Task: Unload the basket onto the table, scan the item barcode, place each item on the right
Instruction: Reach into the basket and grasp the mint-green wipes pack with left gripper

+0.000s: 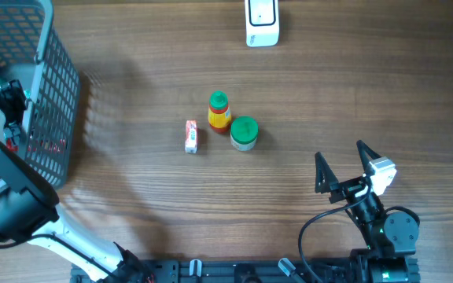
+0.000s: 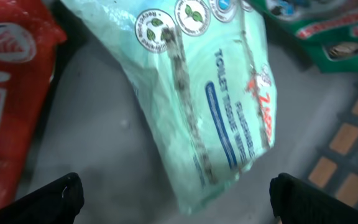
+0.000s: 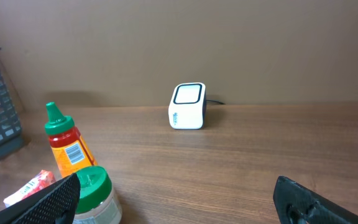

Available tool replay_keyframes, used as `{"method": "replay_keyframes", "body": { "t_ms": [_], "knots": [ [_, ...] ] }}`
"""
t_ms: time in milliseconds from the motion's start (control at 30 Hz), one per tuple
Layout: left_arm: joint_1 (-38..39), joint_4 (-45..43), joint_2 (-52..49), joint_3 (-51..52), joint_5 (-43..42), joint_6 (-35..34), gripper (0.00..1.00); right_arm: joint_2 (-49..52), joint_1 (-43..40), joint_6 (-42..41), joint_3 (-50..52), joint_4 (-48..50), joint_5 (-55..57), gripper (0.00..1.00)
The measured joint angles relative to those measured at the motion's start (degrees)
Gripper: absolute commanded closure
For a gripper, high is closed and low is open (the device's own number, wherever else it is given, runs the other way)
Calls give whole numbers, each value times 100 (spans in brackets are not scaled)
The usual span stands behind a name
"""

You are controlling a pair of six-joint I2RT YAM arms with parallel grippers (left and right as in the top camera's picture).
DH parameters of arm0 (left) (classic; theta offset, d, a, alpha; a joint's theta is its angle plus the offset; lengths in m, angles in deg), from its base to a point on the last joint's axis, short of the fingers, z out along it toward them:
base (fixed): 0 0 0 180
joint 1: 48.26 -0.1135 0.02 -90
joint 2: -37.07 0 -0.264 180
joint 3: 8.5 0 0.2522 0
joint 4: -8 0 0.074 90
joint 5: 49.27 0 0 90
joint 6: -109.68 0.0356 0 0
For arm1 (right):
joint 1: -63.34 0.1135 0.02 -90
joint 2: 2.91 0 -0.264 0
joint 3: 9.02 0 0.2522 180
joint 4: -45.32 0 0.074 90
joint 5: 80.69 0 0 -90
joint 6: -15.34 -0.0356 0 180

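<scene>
Overhead: your left arm (image 1: pixel 10 189) reaches into the basket (image 1: pixel 53 94) at the left of the desk (image 1: pixel 148 196), where the stock waits. The scanner (image 1: pixel 262 23) sits at the far edge. The bottle (image 1: pixel 219 112), jar (image 1: pixel 244 133) and small packet (image 1: pixel 191 136) are clustered mid-desk. The right end effector (image 1: pixel 340 153) is parked near you, jaws wide and empty.

Left wrist: the left end effector (image 2: pixel 179 199) is spread wide, gripping nothing, over the tissue pack (image 2: pixel 216 93) lying flat in the basket. That's likely your item to scan. A red pouch (image 2: pixel 5 93) lies beside it.

Right wrist: the scanner window faces the arms, ready for a code. The bottle's barcode shows.
</scene>
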Motion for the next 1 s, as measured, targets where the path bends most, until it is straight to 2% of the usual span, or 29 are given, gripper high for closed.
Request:
{"method": "replay_keyframes", "body": {
  "t_ms": [167,233,400,433,500,733,1000],
  "knots": [
    [0,-282,-186,-2,46,-98,0,0,0,0,0,0,0,0],
    [0,-365,-247,-35,68,-103,6,0,0,0,0,0,0,0],
    [0,-601,-424,-111,138,-133,68,0,0,0,0,0,0,0],
    [0,-640,-439,-111,155,-155,74,0,0,0,0,0,0,0],
    [0,-798,-463,-111,216,-42,96,0,0,0,0,0,0,0],
    [0,-927,-461,-118,247,437,96,0,0,0,0,0,2,0],
    [-33,-706,-149,-92,-271,737,96,0,0,0,0,0,0,0]
  ]
}}
